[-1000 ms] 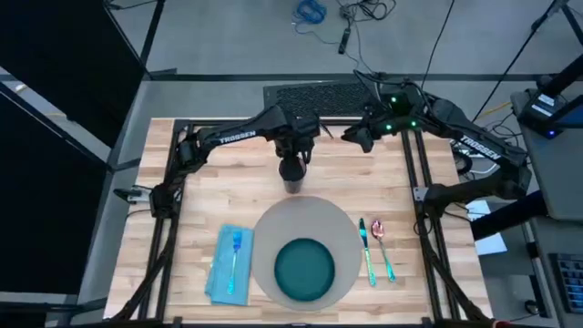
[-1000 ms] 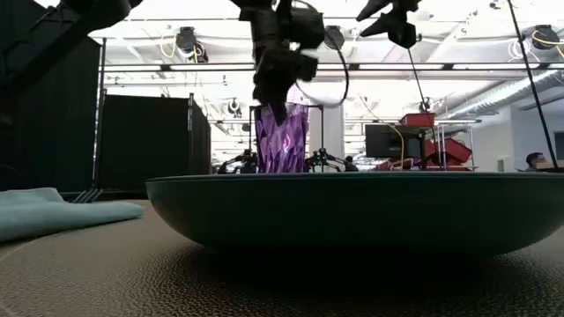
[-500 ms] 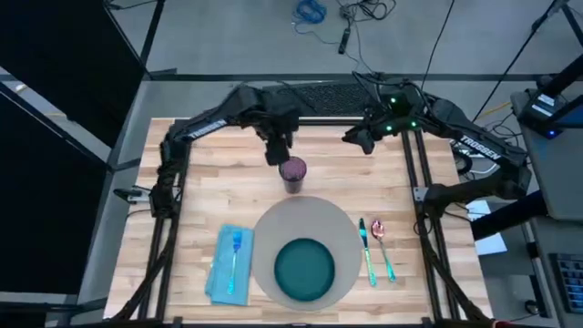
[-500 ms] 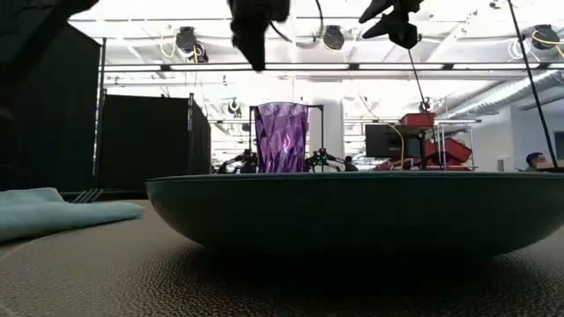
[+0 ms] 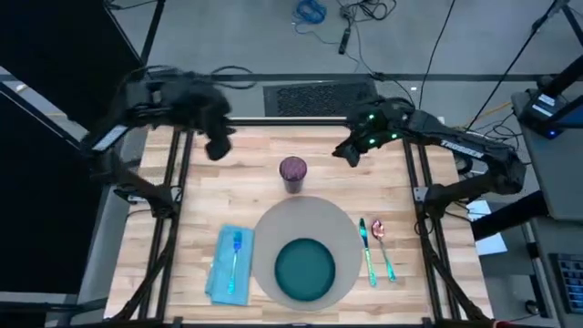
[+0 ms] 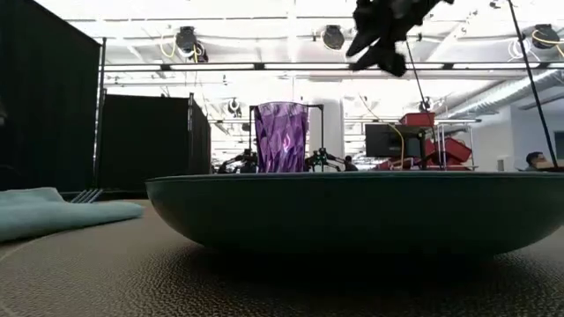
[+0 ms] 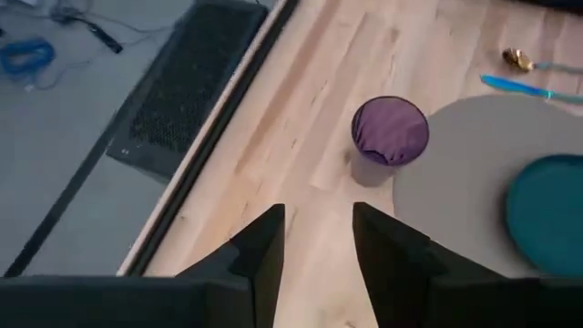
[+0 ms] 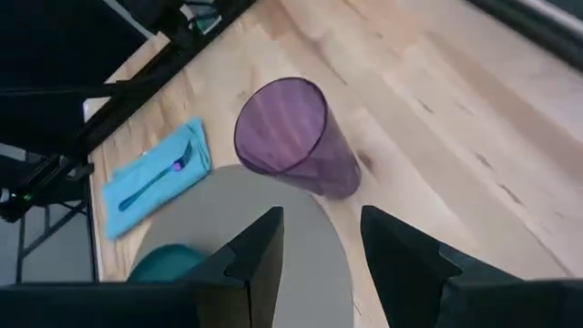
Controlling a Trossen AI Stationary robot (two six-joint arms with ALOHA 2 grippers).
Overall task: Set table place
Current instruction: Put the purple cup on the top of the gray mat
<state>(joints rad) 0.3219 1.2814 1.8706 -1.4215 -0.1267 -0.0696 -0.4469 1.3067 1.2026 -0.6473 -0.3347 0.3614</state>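
Both grippers I see empty with fingers parted: left gripper (image 5: 217,146) near the table's (image 5: 401,273) far-left corner, right gripper (image 5: 346,151) beyond the purple cup (image 5: 292,173), which stands just beside the grey placemat (image 5: 273,232).

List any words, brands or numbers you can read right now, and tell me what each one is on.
Only one word reads clearly in any view.
Right arm: pale lettering along its link, reading TROSSEN.
Left arm: blurred; any marking on it is unreadable.
Purple cup, teal plate, blue napkin: no text or labels show.
Background monitor: dark, nothing legible.
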